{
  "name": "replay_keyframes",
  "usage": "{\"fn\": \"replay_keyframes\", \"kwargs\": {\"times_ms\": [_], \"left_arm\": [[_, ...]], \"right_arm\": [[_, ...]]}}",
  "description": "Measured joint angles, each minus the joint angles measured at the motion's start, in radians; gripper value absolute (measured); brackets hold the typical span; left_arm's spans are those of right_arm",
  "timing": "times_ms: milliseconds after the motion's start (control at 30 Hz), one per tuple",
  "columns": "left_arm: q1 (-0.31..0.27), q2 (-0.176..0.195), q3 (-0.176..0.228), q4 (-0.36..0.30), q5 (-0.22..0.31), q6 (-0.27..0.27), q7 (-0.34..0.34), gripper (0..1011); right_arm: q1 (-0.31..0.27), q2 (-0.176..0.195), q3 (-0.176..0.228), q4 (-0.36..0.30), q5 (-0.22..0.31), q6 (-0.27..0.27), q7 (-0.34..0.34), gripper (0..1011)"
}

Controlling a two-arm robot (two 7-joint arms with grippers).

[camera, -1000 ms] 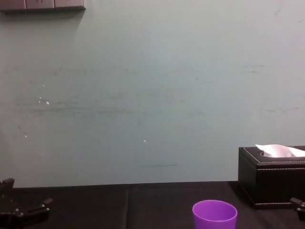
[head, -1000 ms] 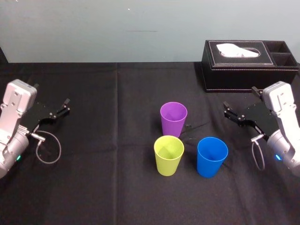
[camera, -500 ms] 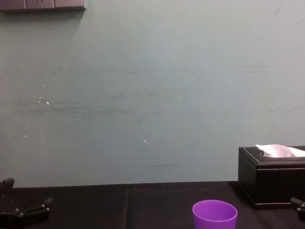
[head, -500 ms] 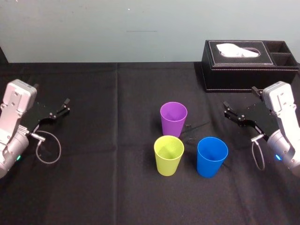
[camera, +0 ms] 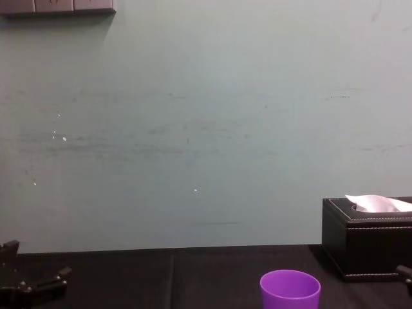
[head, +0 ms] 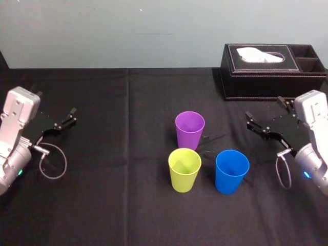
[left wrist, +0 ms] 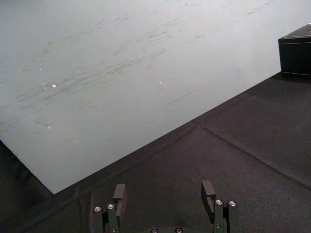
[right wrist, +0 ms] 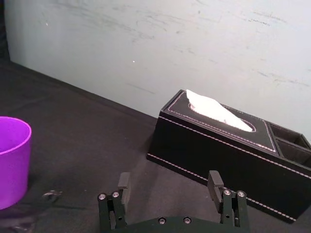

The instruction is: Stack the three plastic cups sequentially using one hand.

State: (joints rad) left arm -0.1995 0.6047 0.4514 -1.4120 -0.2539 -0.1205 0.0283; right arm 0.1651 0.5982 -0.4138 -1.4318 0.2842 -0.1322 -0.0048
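Apparently pre-grasp: my right jaws hung open, empty, near the surface [head: 128, 215] right edge, left jaws parked open; next needed reaching the blue cup [head: 232, 171].

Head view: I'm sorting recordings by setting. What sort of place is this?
Probably a robot lab bench, not a home: a table draped in black cloth, a bare pale wall, and staged props, three plastic cups between the open left gripper and right gripper, and a tissue box behind the right one.
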Motion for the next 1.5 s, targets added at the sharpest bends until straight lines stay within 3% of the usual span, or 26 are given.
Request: {"fn": "replay_keyframes", "kwargs": {"times_ms": [300, 767, 1033, 1500], "left_arm": [[0.0, 0.0, 0.0, 0.0, 0.0, 0.0, 0.0, 1011], [0.0, 0.0, 0.0, 0.0, 0.0, 0.0, 0.0, 1011], [0.0, 0.0, 0.0, 0.0, 0.0, 0.0, 0.0, 1011], [0.0, 0.0, 0.0, 0.0, 0.0, 0.0, 0.0, 1011]], "right_arm": [[-0.092, 0.032, 0.072, -0.078, 0.089, -0.032, 0.068, 1002], [-0.319, 0.135, 0.205, -0.224, 0.231, -0.13, 0.228, 1000], [-0.4, 0.171, 0.238, -0.258, 0.253, -0.174, 0.316, 1000], [-0.464, 0.189, 0.231, -0.274, 0.225, -0.204, 0.436, 1000]]}}
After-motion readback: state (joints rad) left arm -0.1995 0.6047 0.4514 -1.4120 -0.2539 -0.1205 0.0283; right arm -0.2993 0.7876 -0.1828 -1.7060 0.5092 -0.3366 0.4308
